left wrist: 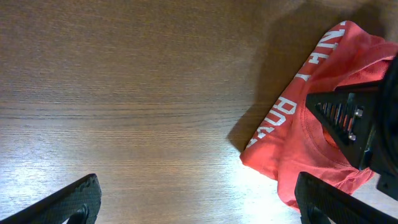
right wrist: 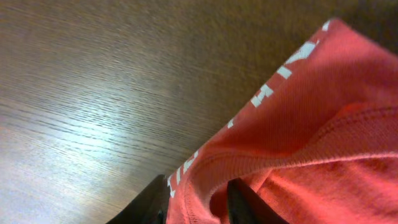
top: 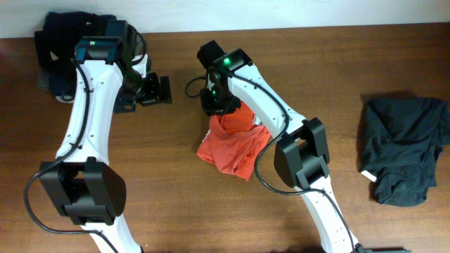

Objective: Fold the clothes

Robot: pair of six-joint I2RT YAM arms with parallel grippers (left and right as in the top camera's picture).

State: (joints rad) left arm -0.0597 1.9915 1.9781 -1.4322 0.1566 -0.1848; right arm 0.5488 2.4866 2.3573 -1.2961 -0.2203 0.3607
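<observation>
**Right pincer's closing on the shirt, left one is just hanging out wide open**

So the red-orange short-sleeved cotton T-shirt (top: 235, 146) with white printed lettering sits in a crumpled heap about mid brown wooden counter (top: 176, 176), nowhere near flat. The lettering shows along one folded edge in both wrist views.

The right pincer (top: 216, 102) is down on the far edge of the heap. From its own wrist camera, the right pincer's two dark fingers (right wrist: 154, 200) are drawn in narrow with a stitched hem fold of the shirt bunched between them, so it's closing on the fabric. The cloth rises up from that spot.

The left pincer (top: 160, 90) has its jaws spread fully apart and holds nothing. It hangs over bare wood just to the left of the shirt, not touching it. In its wrist view the two fingertips sit at the bottom corners with mostly wood grain between them.

Also around: a pile of dark navy and grey garments (top: 60, 46) in the far left corner, and a rumpled charcoal-black garment (top: 404, 149) well off to the right.
</observation>
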